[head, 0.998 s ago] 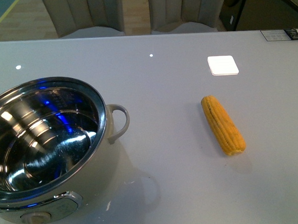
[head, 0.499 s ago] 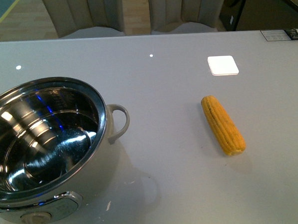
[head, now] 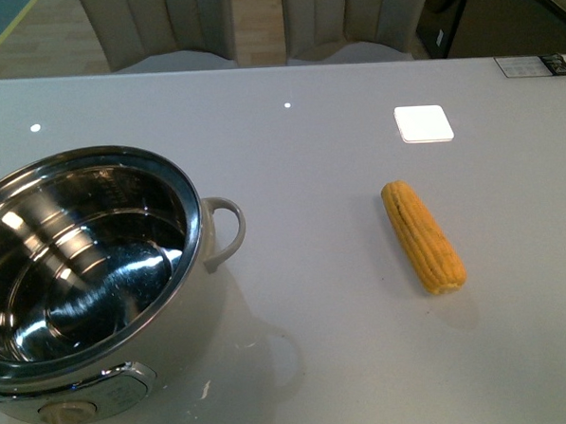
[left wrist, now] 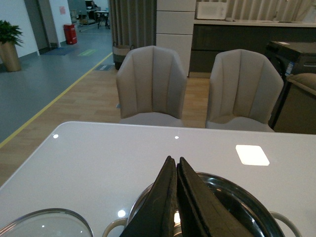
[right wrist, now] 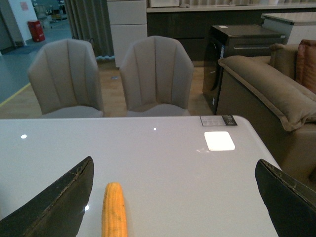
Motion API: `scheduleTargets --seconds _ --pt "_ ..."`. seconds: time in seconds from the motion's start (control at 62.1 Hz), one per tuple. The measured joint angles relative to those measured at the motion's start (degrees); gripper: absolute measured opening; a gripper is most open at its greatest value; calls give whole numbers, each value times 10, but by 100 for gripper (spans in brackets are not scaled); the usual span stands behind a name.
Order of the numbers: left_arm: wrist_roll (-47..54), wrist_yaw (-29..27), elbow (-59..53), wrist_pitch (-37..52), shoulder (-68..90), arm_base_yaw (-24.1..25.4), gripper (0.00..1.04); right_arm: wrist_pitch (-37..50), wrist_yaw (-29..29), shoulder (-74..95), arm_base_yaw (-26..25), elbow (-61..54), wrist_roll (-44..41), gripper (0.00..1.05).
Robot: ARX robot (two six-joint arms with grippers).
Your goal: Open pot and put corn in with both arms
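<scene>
Corn cob lies on the table, right of the open electric pot — the right claw, spread wide, should straddle its middle crosswise; the left claw is clenched, empty.

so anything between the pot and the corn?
Nothing. In the front view, the table between the pot and the corn is bare; only the pot's loop handle sticks out that way.

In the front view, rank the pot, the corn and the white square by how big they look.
Pot, largest.
Corn next.
White square smallest, though it lies farther from the camera, so that gap is unsure.
</scene>
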State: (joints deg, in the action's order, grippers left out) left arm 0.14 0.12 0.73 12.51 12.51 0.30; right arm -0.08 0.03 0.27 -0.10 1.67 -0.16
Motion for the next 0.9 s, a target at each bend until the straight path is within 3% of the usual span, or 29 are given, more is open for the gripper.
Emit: scheduleTargets --seconds 0.161,0.274,0.66,0.901 --pt "0 -1 0 -27 -27 -1 3 0 0 0 0 0 0 96" --pt "0 -1 0 -119 -109 -2 3 0 0 0 0 0 0 96" --pt "0 -1 0 -124 -122 -2 3 0 0 0 0 0 0 96" --pt "0 -1 0 -125 -122 -2 47 0 0 0 0 0 0 96"
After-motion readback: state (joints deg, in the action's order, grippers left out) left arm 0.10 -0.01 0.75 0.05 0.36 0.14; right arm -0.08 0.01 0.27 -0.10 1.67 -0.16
